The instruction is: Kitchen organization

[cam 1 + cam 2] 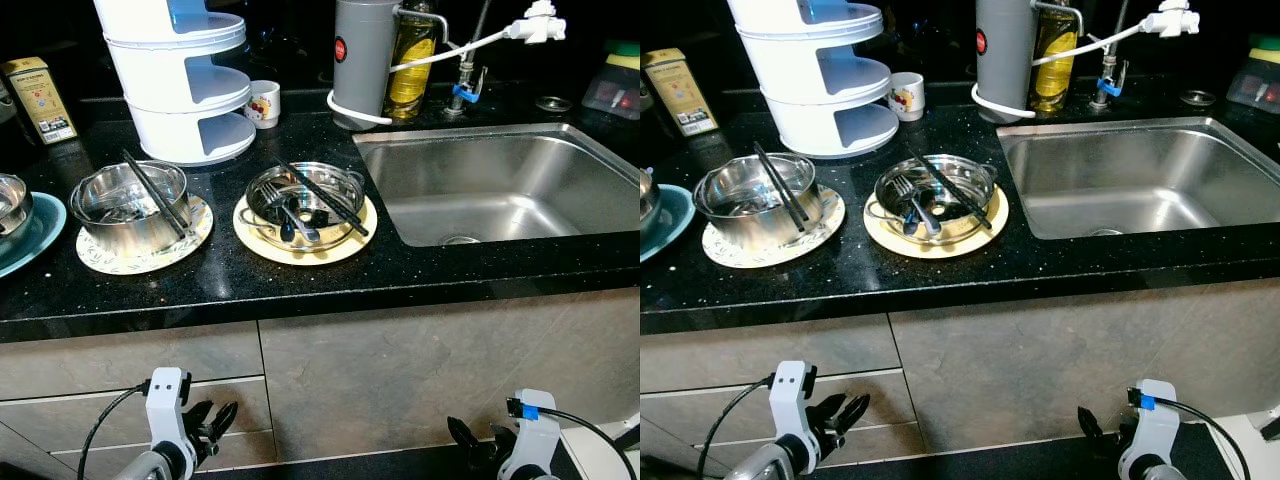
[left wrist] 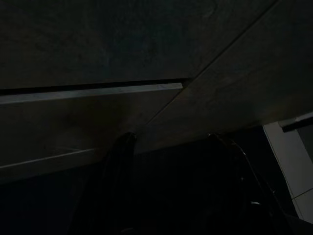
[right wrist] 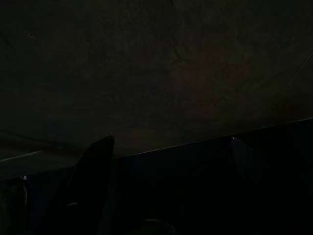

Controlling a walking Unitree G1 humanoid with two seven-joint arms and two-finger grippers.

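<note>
1. Looking down from the left eye view, a black speckled stone counter (image 1: 200, 285) carries three round steel bowls. The middle steel bowl (image 1: 128, 205) sits on a patterned round plate (image 1: 196, 238) with black chopsticks (image 1: 155, 192) laid across its rim. The right steel bowl (image 1: 305, 205) sits on a pale yellow plate (image 1: 340, 246) and holds a fork (image 1: 292, 212) and more dark utensils. Behind them stand a white three-tier rack (image 1: 185, 80) and a small white mug (image 1: 263, 103). A stainless sink (image 1: 500, 185) lies to the right, with a grey cylinder (image 1: 364, 60) and an oil bottle (image 1: 412, 60) behind it.
2. The right eye view shows the left pincer (image 1: 836, 413) and right pincer (image 1: 1098, 428) hanging low before the grey cabinet fronts (image 1: 1020, 360), well apart from the bowls.
3. The left wrist view is very dark; two black fingers (image 2: 120, 166) stand spread, gripping nothing, before a drawer seam.
4. The right wrist view is dark too; its fingers (image 3: 93, 171) stand wide apart, empty.
</note>
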